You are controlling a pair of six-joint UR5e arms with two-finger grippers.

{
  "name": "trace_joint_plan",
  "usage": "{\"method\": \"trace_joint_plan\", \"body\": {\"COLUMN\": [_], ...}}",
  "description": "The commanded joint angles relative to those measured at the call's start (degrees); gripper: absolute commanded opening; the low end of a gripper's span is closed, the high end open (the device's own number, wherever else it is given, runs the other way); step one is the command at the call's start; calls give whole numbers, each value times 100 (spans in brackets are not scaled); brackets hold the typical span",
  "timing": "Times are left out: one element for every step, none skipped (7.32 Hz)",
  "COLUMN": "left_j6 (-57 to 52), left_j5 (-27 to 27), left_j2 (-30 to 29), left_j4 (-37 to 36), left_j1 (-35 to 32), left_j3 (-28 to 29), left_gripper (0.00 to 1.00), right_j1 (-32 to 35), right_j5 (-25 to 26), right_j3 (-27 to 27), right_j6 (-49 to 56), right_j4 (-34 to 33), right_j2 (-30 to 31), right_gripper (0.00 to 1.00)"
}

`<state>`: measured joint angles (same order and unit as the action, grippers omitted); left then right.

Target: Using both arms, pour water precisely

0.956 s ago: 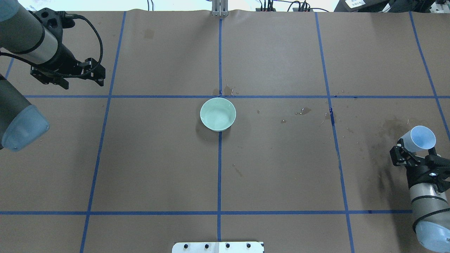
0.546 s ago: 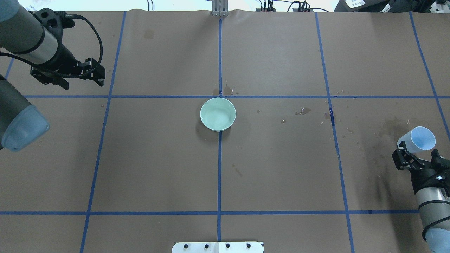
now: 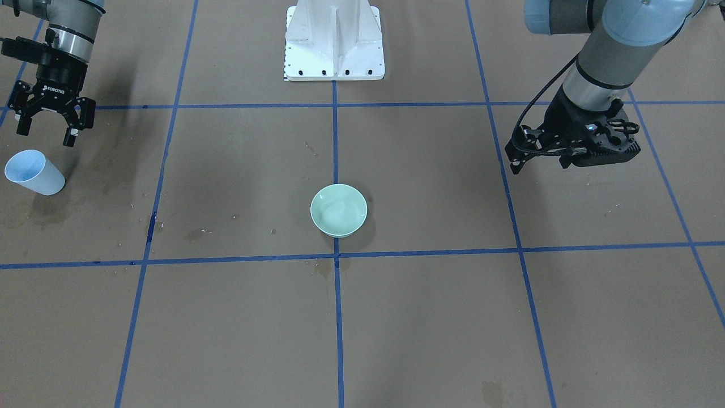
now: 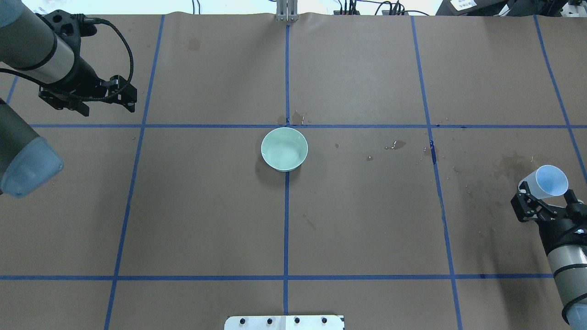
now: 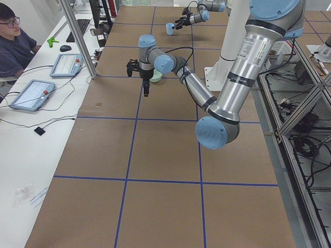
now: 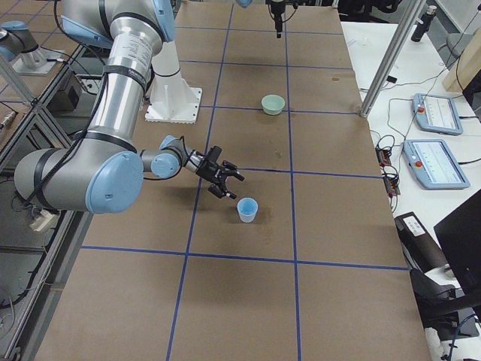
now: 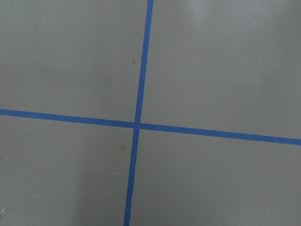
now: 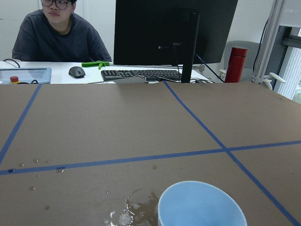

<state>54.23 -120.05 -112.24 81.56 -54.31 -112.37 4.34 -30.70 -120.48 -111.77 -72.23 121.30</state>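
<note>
Cup (image 3: 33, 171): upright, standing free near bench's right edge; right gripper (image 3: 46, 135): jaws wide, just behind cup, not touching; left gripper (image 4: 130, 97): far-left corner, jaws wide; water (image 3: 338, 214): faint sheen in bowl (image 4: 264, 147), bench centre; step: pour apparently finished; next: retreat without nudging cup

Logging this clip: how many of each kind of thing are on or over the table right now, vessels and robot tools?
Bowls: 1, the pale green bowl
Cups: 1, the light blue cup
Tools: 2, the left tool and the right tool
Total: 4
</note>
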Motion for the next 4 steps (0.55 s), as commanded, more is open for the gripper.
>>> {"method": "trace_joint_plan", "body": {"left_j6": [0, 18, 261, 577], "left_j5": [8, 25, 43, 226], "left_j2": [0, -70, -157, -323], "left_j4": [0, 0, 35, 44], "left_j1": [25, 60, 235, 541], "left_j3": [5, 48, 83, 110], "left_gripper": [100, 100, 100, 100], "right_j1": [398, 844, 1336, 1680], "right_j5": [-171, -521, -933, -1251], "right_j3": [-588, -782, -949, -951], "right_j6": [1099, 1862, 2766, 3158], "right_j4": [-28, -20, -11, -2], "right_j2": [43, -36, -158, -351], "right_gripper": [99, 99, 99, 99]}}
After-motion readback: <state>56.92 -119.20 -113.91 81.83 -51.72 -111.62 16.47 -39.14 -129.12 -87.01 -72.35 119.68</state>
